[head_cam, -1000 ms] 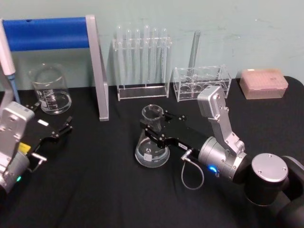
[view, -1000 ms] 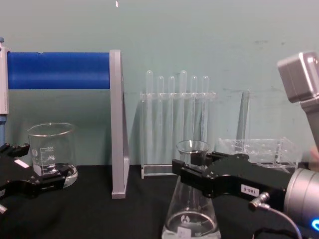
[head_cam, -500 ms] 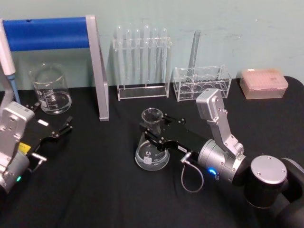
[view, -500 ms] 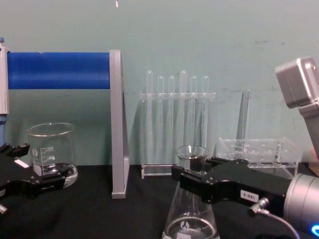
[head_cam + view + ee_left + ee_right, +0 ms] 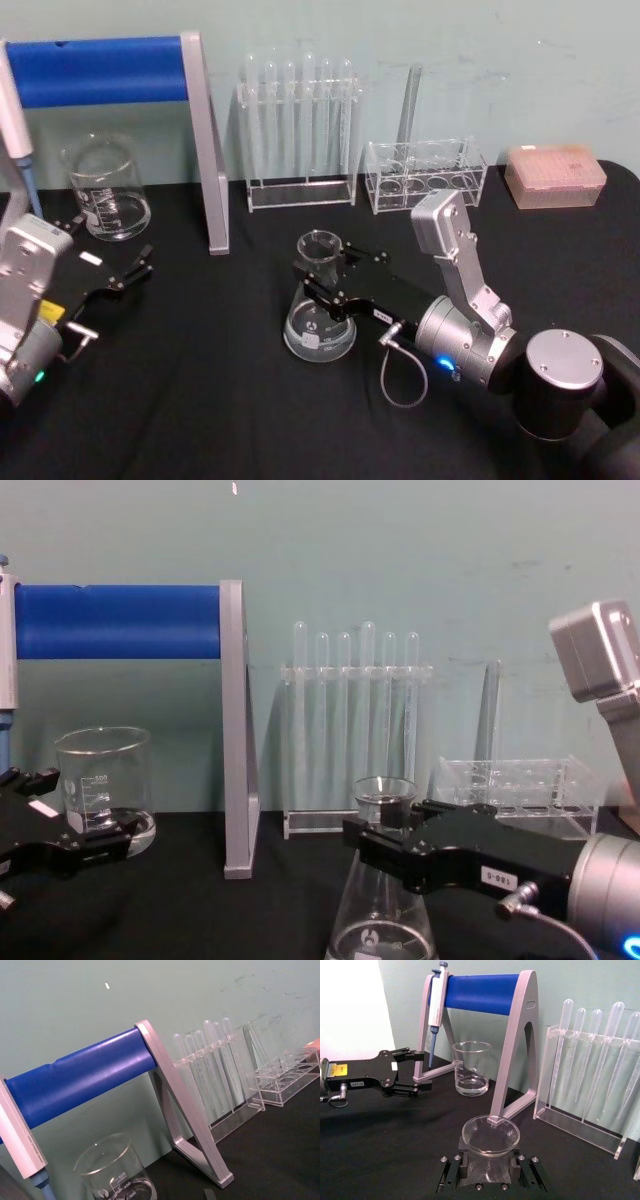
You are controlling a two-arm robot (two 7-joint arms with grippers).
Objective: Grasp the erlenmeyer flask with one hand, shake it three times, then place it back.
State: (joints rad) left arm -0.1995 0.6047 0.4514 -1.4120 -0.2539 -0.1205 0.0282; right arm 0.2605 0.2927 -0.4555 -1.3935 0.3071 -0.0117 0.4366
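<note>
Right hand clamped on the flask neck, flask at the middle of the black worktop.

The black worktop (image 5: pixel 200 400) carries, far left, a grey stand with a blue cylindrical bar (image 5: pixel 100 68) and a straight-sided clear glass beaker (image 5: pixel 105 190) beneath it. Far centre stands a clear rack of thin tubes (image 5: pixel 298 130), with a low clear rack (image 5: pixel 425 175) and a pink box (image 5: pixel 555 175) to its right. The black 2-fingered right hand (image 5: pixel 318 275) with silver-grey wrist is clenched on the narrow neck of the clear conical erlenmeyer flask (image 5: pixel 319 325); whether the flask's base touches the worktop cannot be told. The black left hand (image 5: pixel 135 272) sits near left, fingers spread apart, grasping nothing, close to the beaker.
</note>
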